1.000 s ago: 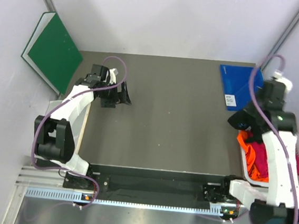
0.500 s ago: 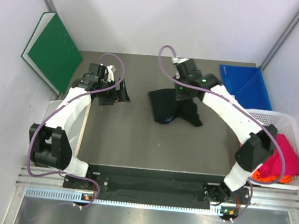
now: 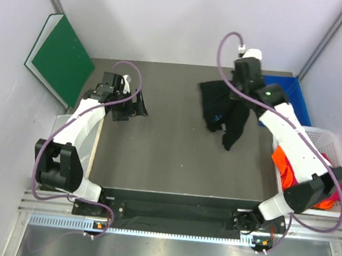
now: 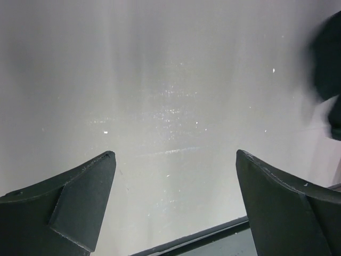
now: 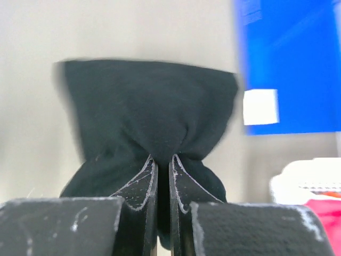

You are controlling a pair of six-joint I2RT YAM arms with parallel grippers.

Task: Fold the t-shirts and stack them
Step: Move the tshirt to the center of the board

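My right gripper is shut on the black t-shirt and holds it bunched above the far right of the table; the cloth hangs down in folds. In the right wrist view the black t-shirt is pinched between my fingers. An orange t-shirt and a magenta-pink t-shirt lie in the white basket at the right. My left gripper is open and empty over the far left of the table; in the left wrist view nothing lies between its jaws.
A green board leans at the far left corner. A blue sheet lies at the far right corner, also in the right wrist view. The dark table top lies between the arms.
My right arm carried the black t-shirt from the basket to the middle of the table, then swung it back toward the far right. The left arm has barely moved.
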